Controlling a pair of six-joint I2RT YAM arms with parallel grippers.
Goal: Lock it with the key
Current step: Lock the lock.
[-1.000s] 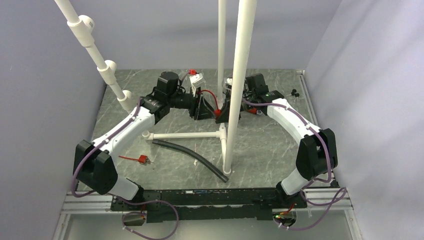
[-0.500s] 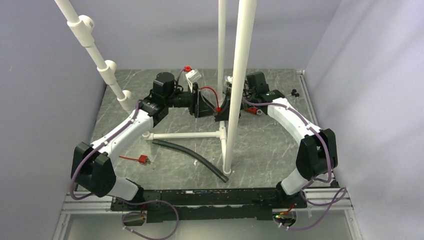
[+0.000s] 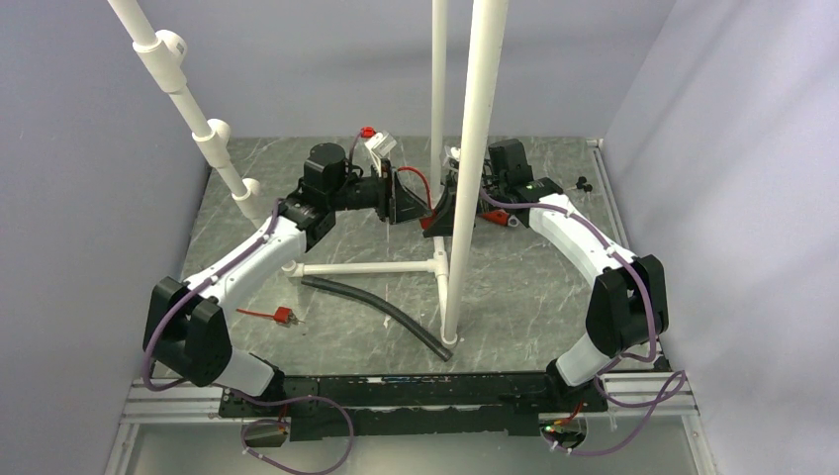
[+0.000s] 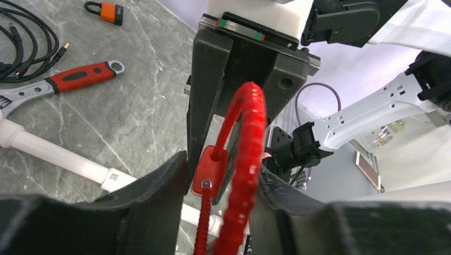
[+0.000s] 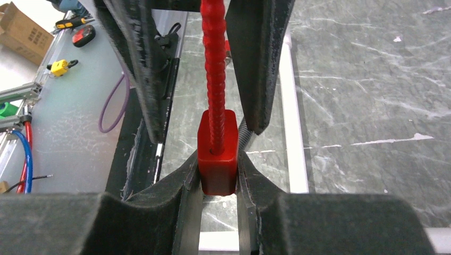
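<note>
Left arm (image 3: 247, 265) and right arm (image 3: 579, 237) bent inward, right fingers (image 5: 173, 188) clamped, left fingers (image 4: 154, 188) partly apart

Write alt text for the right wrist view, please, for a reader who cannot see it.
The right hand clamps a small red lock body, seen from just behind its fingers. A red ribbed cable rises from the lock between the two dark fingers of the left hand, above a grey marbled table.

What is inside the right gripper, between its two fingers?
The right gripper holds a red lock body; a ribbed red cable runs out of it. Beyond it shows grey table. The body's sides and any keyhole are covered by the fingers.
</note>
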